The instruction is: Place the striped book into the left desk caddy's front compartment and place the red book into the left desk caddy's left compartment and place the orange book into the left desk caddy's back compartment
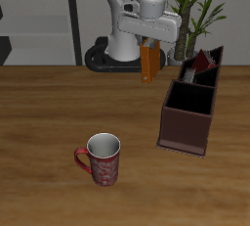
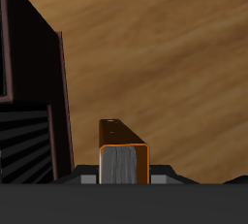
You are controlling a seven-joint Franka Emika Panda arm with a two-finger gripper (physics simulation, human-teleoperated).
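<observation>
A wooden table [image 1: 59, 103] with a warm brown grain fills the foreground. Behind it stands a pale wall, and a grey shelving unit [image 1: 39, 20] with horizontal boards lines the back. A green leafy plant [image 1: 207, 10] with long narrow leaves rises farther back. The light is even and soft, with faint shadows on the tabletop.

red patterned mug [image 1: 103, 159] upright on wooden table [image 1: 49, 113]; leafy plant [image 1: 207, 5] behind

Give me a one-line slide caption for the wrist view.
Jaws hold the orange book upright above the wooden table, beside the left desk caddy.
</observation>
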